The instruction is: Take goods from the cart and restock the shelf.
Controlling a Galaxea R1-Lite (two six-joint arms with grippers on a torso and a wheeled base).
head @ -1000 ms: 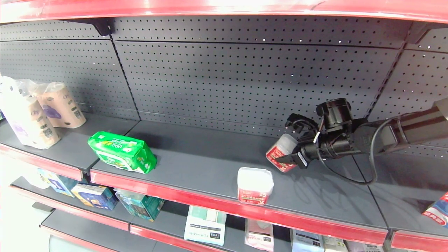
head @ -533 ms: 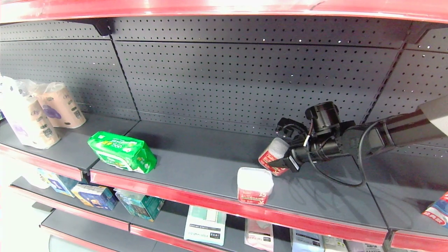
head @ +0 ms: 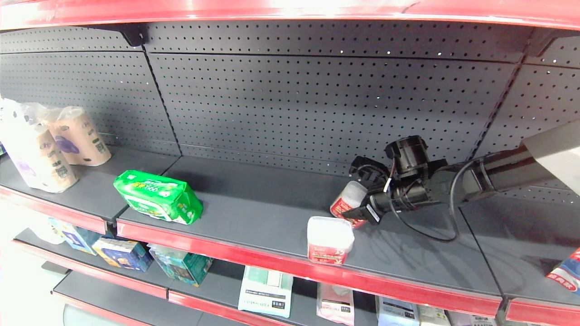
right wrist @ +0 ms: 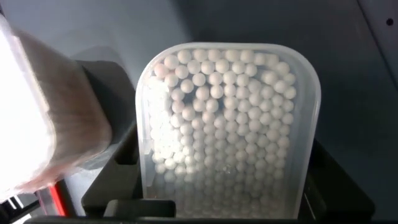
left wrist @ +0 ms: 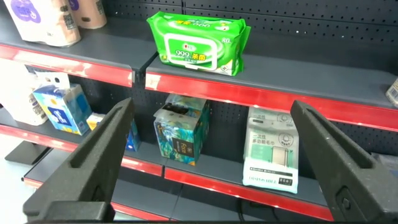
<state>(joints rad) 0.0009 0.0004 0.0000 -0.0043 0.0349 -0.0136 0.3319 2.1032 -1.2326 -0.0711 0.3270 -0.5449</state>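
Tub of white beads (head: 346,201), red-labelled, sits tilted in the right gripper (head: 358,209), whose fingers are clamped on its sides, low over the grey shelf (head: 272,213) and just behind a matching tub (head: 330,239) standing near the front edge. Well to the left lies a green wipes pack (head: 158,197). Left gripper (left wrist: 211,112), fingers spread apart, faces a lower shelf (left wrist: 217,171).
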